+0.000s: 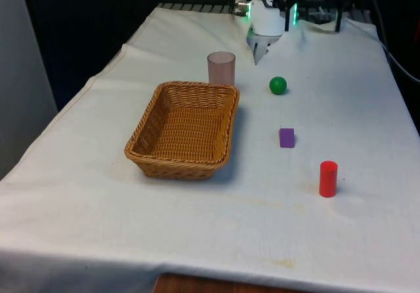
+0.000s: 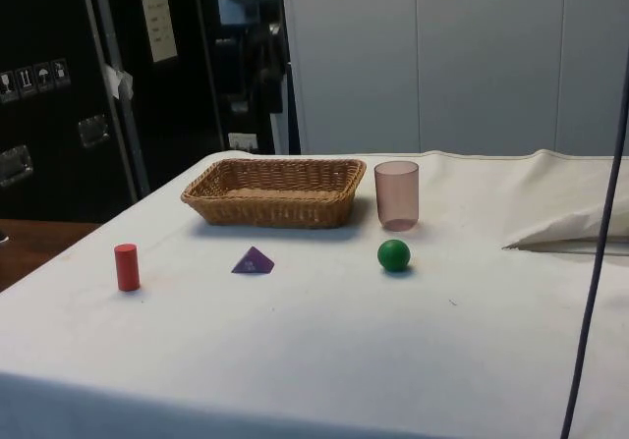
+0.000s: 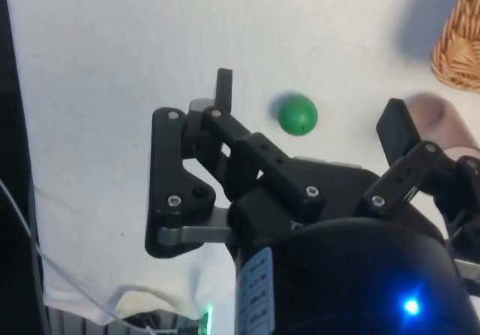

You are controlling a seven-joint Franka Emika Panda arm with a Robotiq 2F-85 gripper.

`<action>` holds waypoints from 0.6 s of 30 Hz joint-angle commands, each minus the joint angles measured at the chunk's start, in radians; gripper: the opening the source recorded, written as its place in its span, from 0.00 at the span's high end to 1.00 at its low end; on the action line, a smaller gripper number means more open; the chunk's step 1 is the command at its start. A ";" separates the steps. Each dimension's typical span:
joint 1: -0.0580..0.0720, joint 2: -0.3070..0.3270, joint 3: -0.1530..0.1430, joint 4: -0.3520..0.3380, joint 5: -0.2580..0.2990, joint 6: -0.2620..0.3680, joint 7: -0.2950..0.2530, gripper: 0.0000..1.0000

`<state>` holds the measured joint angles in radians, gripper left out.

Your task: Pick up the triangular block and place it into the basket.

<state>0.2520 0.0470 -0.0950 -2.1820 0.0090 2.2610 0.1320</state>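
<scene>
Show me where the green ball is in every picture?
Front view: the ball sits on the cloth to the front view's right of the cup, beyond the purple block.
Side view: the ball lies just in front of the cup.
Wrist view: the ball shows between the open gripper fingers.
Shared landmark: the cup, beside the basket.

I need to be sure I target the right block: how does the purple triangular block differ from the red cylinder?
The purple triangular block is a low pointed wedge with sloped faces; the red cylinder is round and stands upright, taller. The purple block lies nearer the wicker basket and the green ball; the cylinder sits farther out. Both rest untouched on the white cloth.
</scene>
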 commanded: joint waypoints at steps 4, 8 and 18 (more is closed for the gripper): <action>0.000 0.018 0.008 0.000 -0.005 0.022 0.007 0.00; 0.004 0.051 0.016 0.003 -0.034 0.074 0.039 0.00; 0.005 0.109 0.024 0.016 -0.071 0.163 0.068 0.00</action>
<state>0.2540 0.1480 -0.0680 -2.1690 -0.0460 2.4100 0.1850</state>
